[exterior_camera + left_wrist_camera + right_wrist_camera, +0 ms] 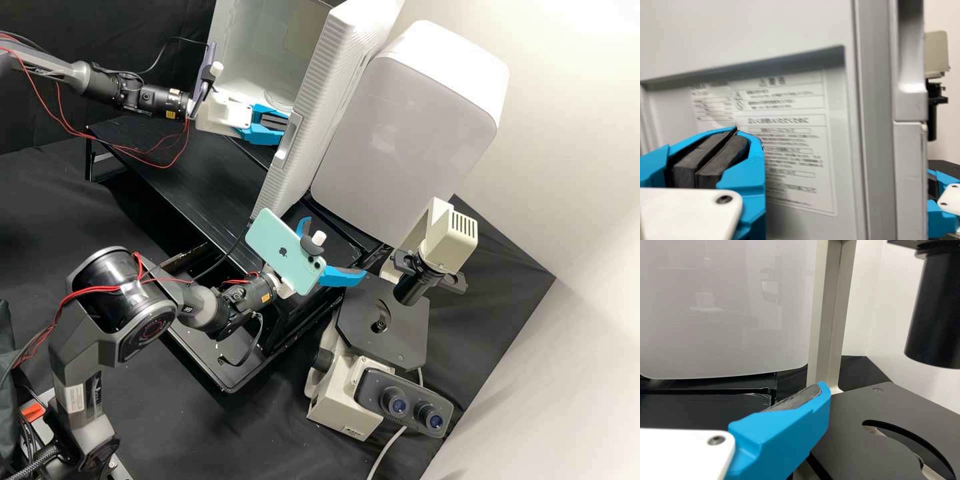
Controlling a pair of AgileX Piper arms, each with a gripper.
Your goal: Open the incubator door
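Note:
The white incubator (233, 50) has its door (327, 80) swung open, with the interior exposed. My left gripper (285, 127) is shut on nothing, at the door's inner side. In the left wrist view, the left gripper (736, 132) has its dark pads together before the labelled inner panel of the door (840, 220). My right gripper (335, 247) stands open and empty, beyond the door's lower end and near the microscope. One right finger (785, 435) shows in the right wrist view, near the microscope stage.
A white rounded cabinet (407, 127) stands close beside the open door. The microscope (387, 327) is at the right gripper's far side. A black bench shelf (193, 173) lies under the left arm.

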